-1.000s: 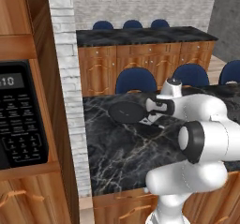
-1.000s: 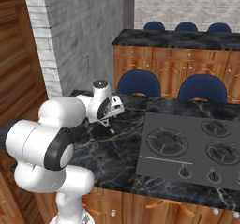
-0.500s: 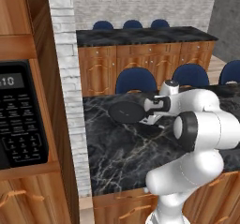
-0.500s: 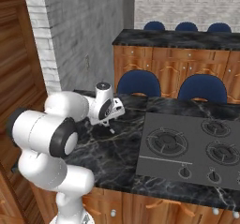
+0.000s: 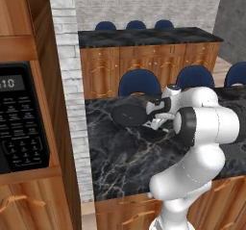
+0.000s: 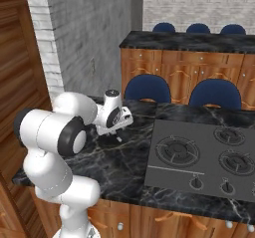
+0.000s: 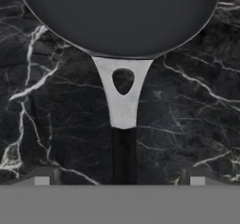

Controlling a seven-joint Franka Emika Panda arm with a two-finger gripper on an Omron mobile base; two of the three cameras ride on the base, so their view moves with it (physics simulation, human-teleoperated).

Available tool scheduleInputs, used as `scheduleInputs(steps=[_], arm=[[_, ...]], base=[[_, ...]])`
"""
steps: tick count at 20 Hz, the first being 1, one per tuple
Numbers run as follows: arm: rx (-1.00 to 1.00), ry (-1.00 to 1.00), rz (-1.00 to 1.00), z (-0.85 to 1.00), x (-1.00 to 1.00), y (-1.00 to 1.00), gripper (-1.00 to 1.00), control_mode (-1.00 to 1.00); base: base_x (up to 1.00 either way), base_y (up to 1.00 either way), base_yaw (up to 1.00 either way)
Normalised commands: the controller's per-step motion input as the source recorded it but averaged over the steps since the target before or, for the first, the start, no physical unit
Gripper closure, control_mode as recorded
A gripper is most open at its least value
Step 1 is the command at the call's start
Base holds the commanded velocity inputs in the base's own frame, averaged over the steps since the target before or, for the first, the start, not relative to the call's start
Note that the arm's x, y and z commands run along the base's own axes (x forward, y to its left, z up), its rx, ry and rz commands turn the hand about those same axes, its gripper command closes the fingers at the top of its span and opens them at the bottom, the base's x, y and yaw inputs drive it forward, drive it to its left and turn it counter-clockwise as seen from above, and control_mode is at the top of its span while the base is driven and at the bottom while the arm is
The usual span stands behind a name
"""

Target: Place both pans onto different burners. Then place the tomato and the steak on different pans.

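A flat black skillet (image 5: 130,114) rests on the dark marble counter (image 5: 120,157), left of my hand. In the hand view the skillet (image 7: 119,17) is at the top, and its silver bracket and thin black handle (image 7: 124,155) run down towards me. My gripper (image 7: 119,178) stands open, one fingertip on each side of the handle, gripping nothing. From the base views the gripper (image 5: 157,124) (image 6: 115,135) hangs low over the counter beside the skillet. The two largest burners (image 6: 178,150) (image 6: 236,161) are on the cooktop to the right. The other pan, the tomato and the steak are out of view.
The dark grey cooktop (image 6: 164,175) has black knobs (image 6: 196,183) along its near edge. Blue chairs (image 5: 139,82) stand behind the counter. A brick pillar (image 5: 67,70) and a microwave (image 5: 19,118) are on the left. A second counter (image 5: 144,36) is further back.
The hand has eased slightly down and toward the skillet's handle. The jaws stay open and the skillet has not moved.
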Motion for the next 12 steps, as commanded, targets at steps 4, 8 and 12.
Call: scheduleInputs(steps=[4,8,12], arm=[[0.00,0.00,0.03,-0.26,0.15,0.00,-1.00,-1.00],[0.00,0.01,0.04,-0.17,0.08,0.01,-1.00,-1.00],[0.00,0.00,0.03,-0.23,0.14,0.01,-1.00,-1.00]], base=[[0.00,0.00,0.00],[0.00,0.00,0.00],[0.00,0.00,0.00]])
